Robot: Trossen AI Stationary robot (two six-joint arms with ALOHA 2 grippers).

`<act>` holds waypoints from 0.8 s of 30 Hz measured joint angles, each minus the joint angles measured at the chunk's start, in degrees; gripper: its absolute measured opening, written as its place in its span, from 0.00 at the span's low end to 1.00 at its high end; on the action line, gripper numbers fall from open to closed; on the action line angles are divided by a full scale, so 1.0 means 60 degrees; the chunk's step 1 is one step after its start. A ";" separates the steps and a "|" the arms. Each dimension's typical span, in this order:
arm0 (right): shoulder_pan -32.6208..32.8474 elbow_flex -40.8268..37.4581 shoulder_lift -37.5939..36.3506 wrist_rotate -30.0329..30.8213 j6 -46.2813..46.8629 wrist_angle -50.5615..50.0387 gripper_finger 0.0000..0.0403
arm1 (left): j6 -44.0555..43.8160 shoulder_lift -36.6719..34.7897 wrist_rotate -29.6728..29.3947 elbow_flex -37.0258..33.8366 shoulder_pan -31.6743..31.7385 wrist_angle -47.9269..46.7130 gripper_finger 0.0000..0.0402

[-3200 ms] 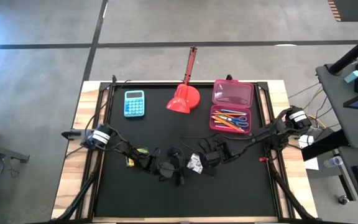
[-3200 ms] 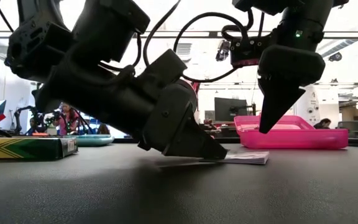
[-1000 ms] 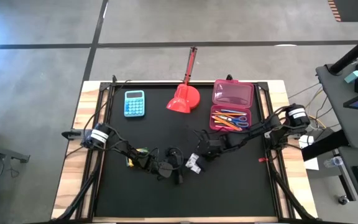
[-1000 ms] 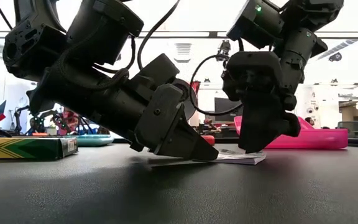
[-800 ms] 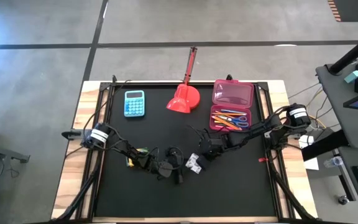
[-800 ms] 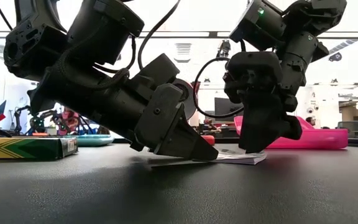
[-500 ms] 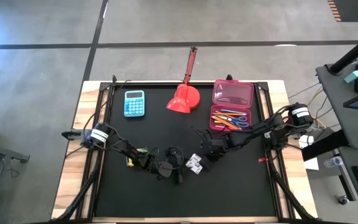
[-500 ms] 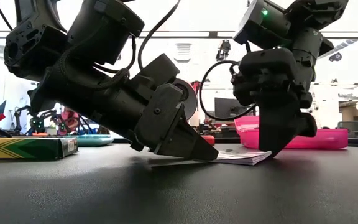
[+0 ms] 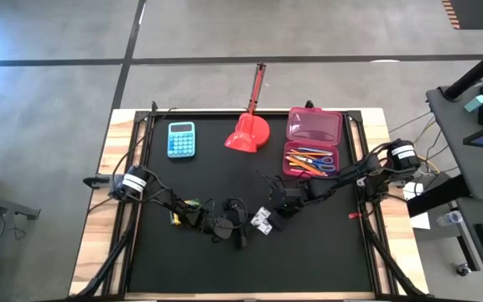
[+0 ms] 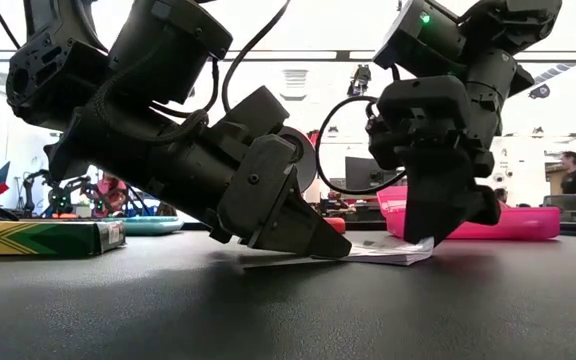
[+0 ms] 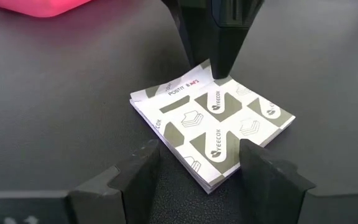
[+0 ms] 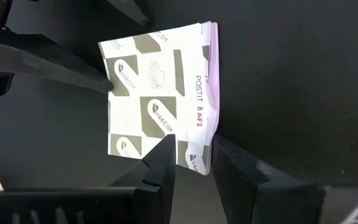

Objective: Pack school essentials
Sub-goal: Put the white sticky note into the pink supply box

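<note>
The white speckled square is a small pad (image 9: 262, 220) (image 11: 213, 124) (image 12: 160, 93) lying flat on the black mat. My left gripper (image 11: 201, 165) (image 10: 313, 245) is open, its fingers astride the pad's near corner. My right gripper (image 12: 194, 165) (image 10: 428, 238) points down at the opposite corner, its fingers a narrow gap apart. Pencils and blue-handled scissors lie in the open pink case (image 9: 312, 161). The yellow-green crayon box (image 10: 43, 238) (image 9: 179, 214) lies flat under my left arm. No green piece shows. My left gripper comes in low and slanting from the table's left. Its fingertips (image 11: 154, 152) stand against the two edges that meet at the pad's near corner (image 11: 210, 180). The pad lies flat on the mat between them. My right gripper comes from above, pointing down, at the pad's far corner (image 12: 194, 163). One fingertip (image 12: 165, 149) is over the pad's top face and the other (image 12: 222, 152) is just outside its side edge. The pad stays flat on the mat.
A light-blue calculator (image 9: 181, 139) and a red desk lamp (image 9: 248, 130) lie at the far side of the mat. The pink case's lid (image 9: 314, 126) lies open beyond its tray. Bare mat (image 9: 250, 268) stretches toward the near edge.
My right gripper has shifted a little toward the table's right along the pad's far end, then part of the way back, tipping slightly at the wrist. The pad has stayed on the mat, and my left gripper has kept still.
</note>
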 joint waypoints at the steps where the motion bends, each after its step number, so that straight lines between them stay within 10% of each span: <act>1: 0.0000 0.0000 -0.0001 -0.0001 -0.0002 0.0040 0.23 | 0.0000 0.0000 0.0000 0.0000 0.0004 0.0000 0.51; 24: 0.0047 0.0000 0.0197 -0.0158 -0.0894 0.0850 0.10 | 0.0010 0.0004 -0.0025 0.0001 0.0022 0.0151 0.51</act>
